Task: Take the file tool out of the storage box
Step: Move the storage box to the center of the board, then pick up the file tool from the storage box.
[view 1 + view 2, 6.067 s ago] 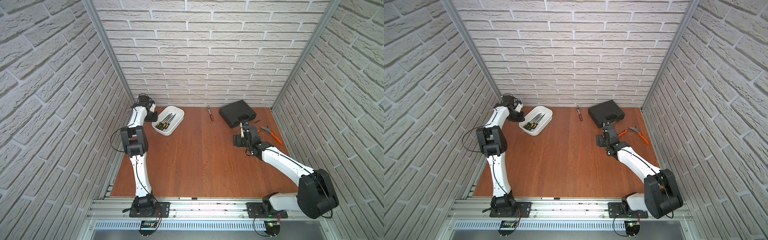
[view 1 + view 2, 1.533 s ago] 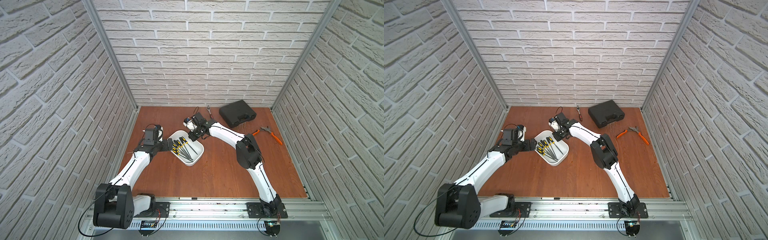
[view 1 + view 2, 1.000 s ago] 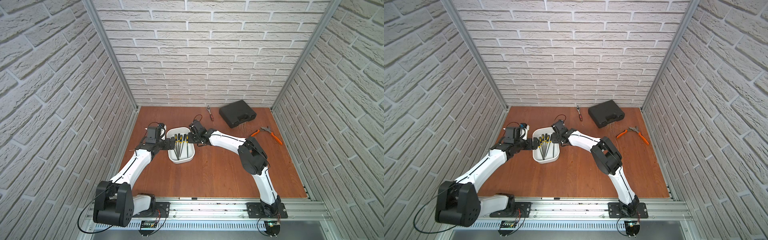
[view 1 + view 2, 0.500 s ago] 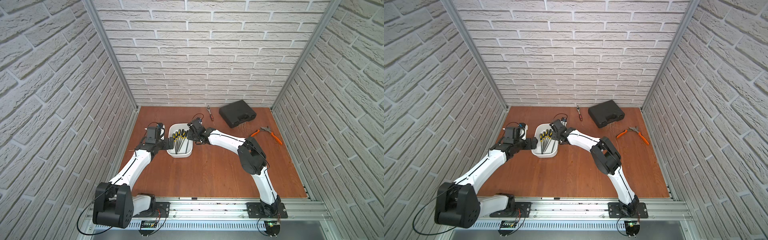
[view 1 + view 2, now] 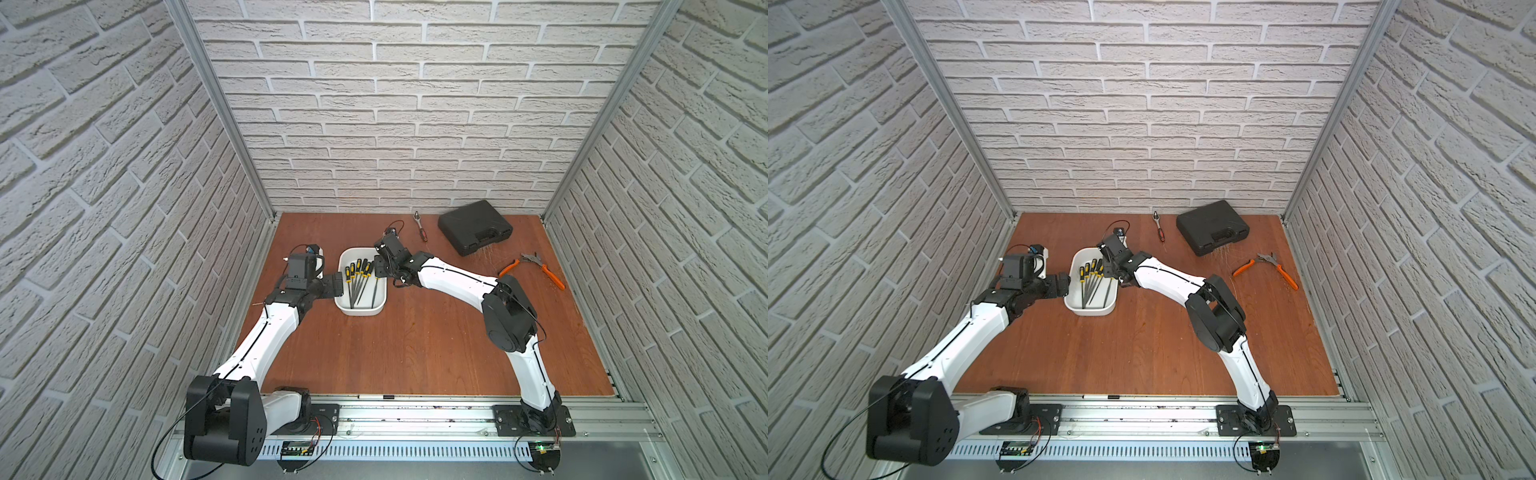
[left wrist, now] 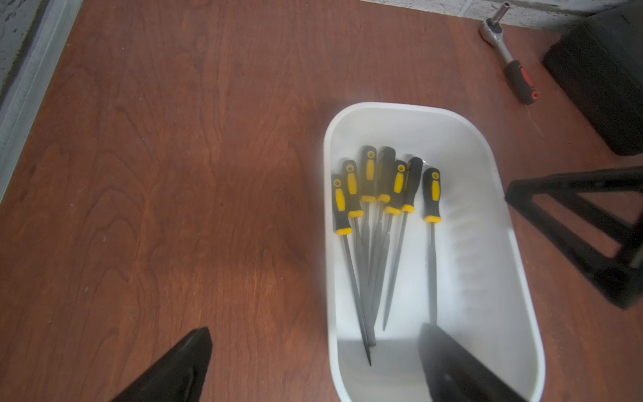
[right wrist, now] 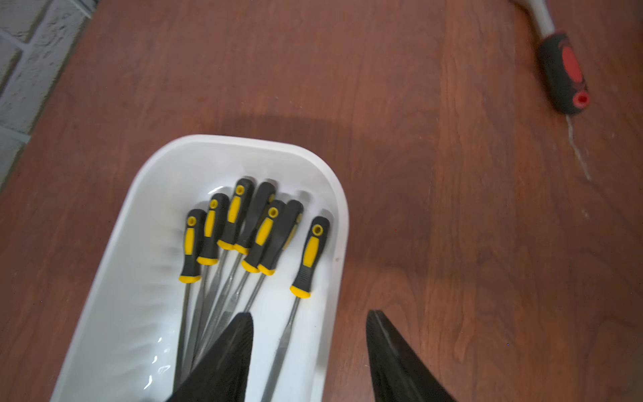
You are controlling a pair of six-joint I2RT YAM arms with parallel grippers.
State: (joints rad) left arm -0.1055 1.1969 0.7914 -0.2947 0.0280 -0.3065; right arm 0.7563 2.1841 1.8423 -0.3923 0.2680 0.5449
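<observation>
middle of box [image 5: 359, 311] unobstructed from above, long sides flanked by left gripper [image 6: 313, 329] and right gripper [image 7: 309, 313], each straddling a rim with fingers spread, files [image 6: 368, 174] bunched at handles, one file [image 6: 431, 195] lying apart by right-side wall, table [image 5: 395, 353] in front bare, case [image 5: 476, 226], ratchet [image 5: 420, 226], pliers [image 5: 532, 266] well apart beyond right gripper

Seven black-and-yellow-handled files [image 6: 383, 199] were seen lying in the white storage box [image 6: 487, 261]. The left gripper [image 6: 316, 332] was spread wide astride one long wall of the box. A ratchet [image 6: 515, 68] and a black case [image 6: 605, 80] were seen beyond the box.
</observation>
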